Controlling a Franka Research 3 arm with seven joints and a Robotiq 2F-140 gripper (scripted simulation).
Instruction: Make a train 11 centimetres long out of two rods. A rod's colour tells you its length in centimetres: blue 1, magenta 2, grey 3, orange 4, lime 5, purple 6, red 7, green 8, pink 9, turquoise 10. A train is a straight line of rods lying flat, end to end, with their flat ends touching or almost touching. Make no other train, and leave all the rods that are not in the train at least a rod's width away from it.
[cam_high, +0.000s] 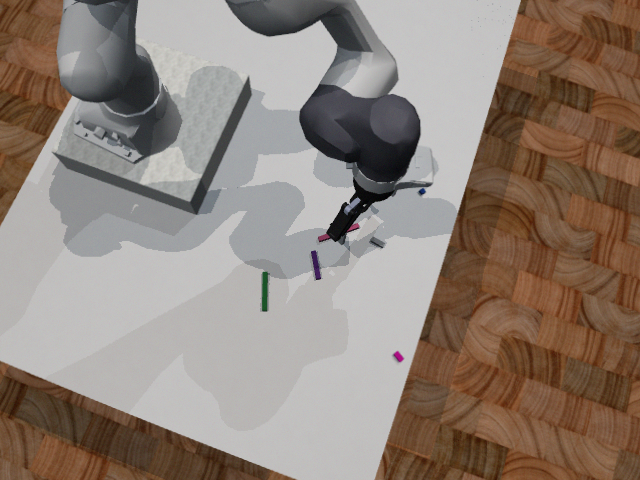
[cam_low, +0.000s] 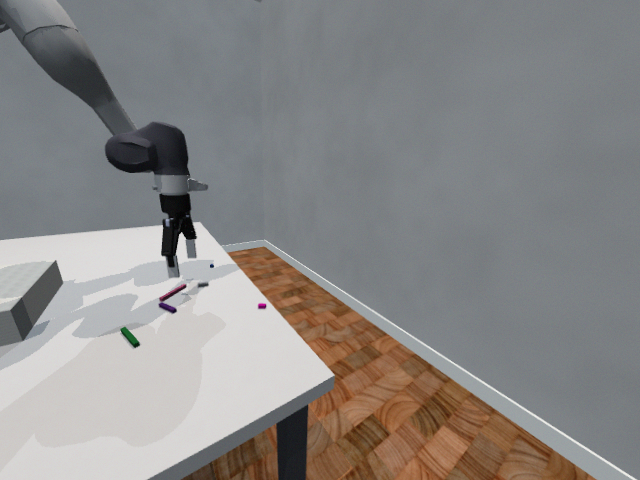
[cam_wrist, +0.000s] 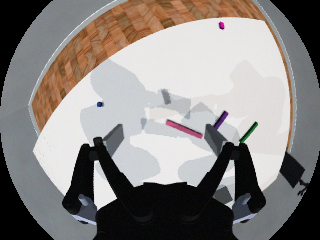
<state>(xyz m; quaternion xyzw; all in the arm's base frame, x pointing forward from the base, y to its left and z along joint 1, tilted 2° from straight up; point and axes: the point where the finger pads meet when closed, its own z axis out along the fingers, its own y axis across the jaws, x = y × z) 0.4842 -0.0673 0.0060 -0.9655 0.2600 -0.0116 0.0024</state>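
Observation:
A pink rod lies flat on the white table; it also shows in the exterior view and the wrist view. A small magenta rod lies near the table's right edge, also in the exterior view and the wrist view. My gripper hangs open and empty a little above the pink rod, its fingers spread wide in the wrist view. It partly hides the pink rod's middle in the top view.
A grey rod lies just right of the pink one. A purple rod and a green rod lie nearer the front. A blue rod sits near the right edge. The robot's base block stands at the back left.

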